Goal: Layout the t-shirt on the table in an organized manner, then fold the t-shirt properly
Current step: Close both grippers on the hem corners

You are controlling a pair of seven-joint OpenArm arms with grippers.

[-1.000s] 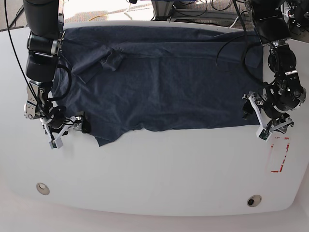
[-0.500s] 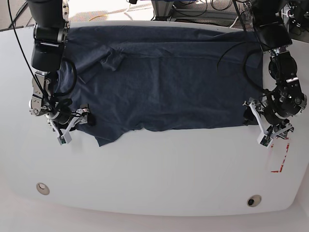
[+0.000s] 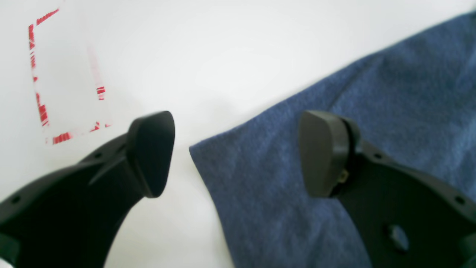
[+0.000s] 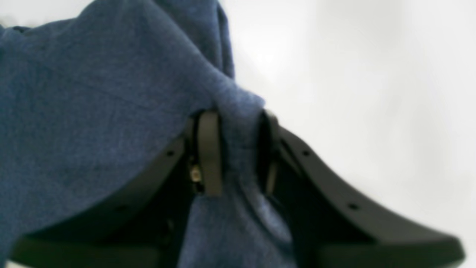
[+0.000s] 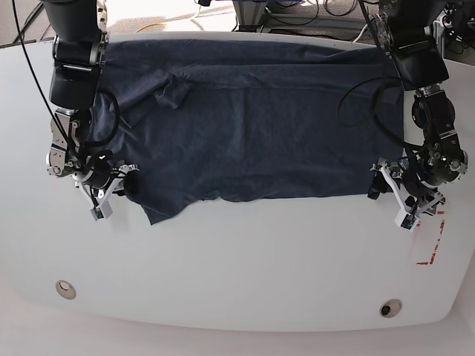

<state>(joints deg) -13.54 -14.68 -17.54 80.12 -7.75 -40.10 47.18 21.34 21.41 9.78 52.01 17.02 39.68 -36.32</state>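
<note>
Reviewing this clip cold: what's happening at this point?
A two-armed robot is working on a navy t-shirt spread across the white table. The right gripper has pinched a bunched edge of the cloth. The left gripper stands open, straddling the opposite corner beside the red outline, not yet gripping.

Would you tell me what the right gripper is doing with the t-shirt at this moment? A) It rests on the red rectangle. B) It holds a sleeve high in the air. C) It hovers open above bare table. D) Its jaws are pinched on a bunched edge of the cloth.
D: in the right wrist view the right gripper has a fold of the t-shirt squeezed between its jaws.
</note>
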